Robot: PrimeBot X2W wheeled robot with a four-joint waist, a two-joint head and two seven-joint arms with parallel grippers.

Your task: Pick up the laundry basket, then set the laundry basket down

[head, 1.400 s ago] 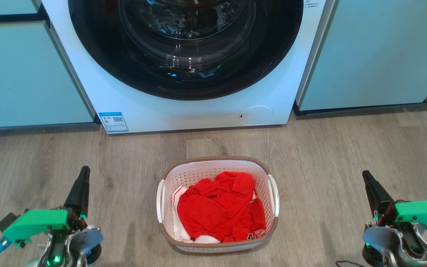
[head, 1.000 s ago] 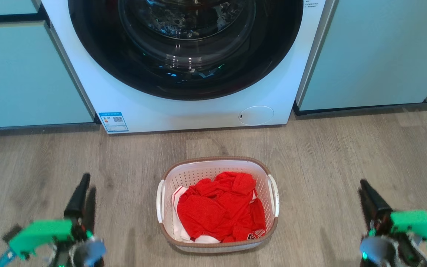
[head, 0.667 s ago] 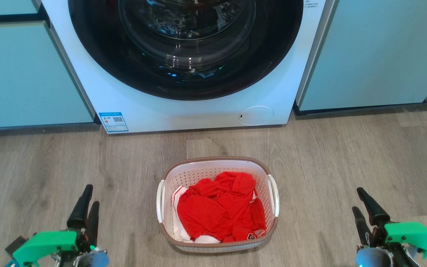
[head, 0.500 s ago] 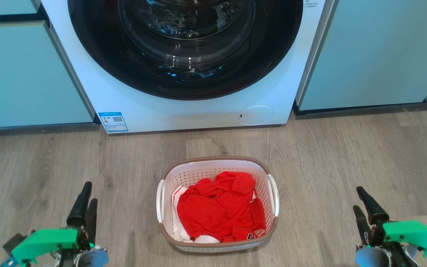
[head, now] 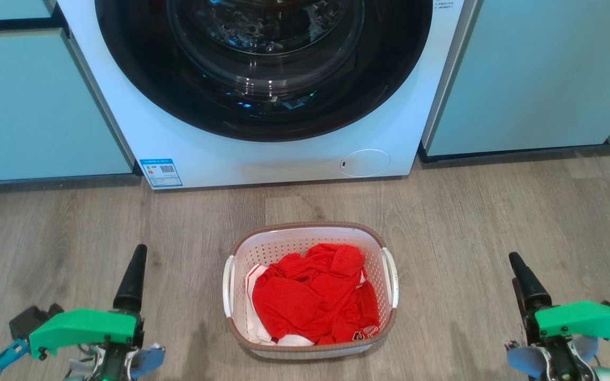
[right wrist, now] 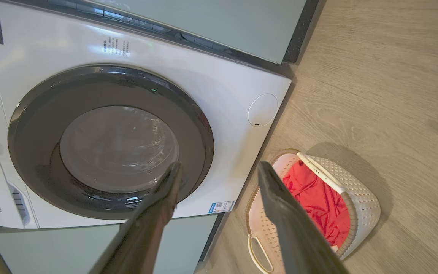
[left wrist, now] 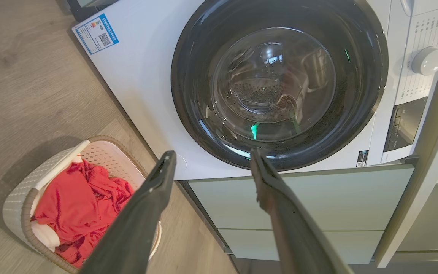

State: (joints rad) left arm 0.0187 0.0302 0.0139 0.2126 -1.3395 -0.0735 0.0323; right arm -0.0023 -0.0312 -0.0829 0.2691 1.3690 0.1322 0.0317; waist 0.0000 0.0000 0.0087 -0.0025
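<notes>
The laundry basket (head: pixel 305 227) stands on the wood floor in front of the washing machine, white and perforated with a brown rim band. A white handle (head: pixel 227 286) sits on each side. Red clothing (head: pixel 310 296) is heaped inside it. My left gripper (head: pixel 140 250) is low on the left, well apart from the basket, and my right gripper (head: pixel 514 257) is low on the right, equally apart. The left wrist view shows the left gripper (left wrist: pixel 212 154) open and empty, with the basket (left wrist: pixel 17 198) at lower left. The right gripper (right wrist: pixel 219 165) is open too, with the basket (right wrist: pixel 359 198) at lower right.
A white front-loading washing machine (head: pixel 204 153) with a dark round door, shut, stands just behind the basket. Pale green cabinets flank it on the left (head: pixel 29 106) and right (head: pixel 538 79). Bare wood floor (head: pixel 469 211) lies on both sides of the basket.
Both grippers dipped toward the bottom edge, then rose again. The left one now stands slightly closer to the basket. The basket has not moved.
</notes>
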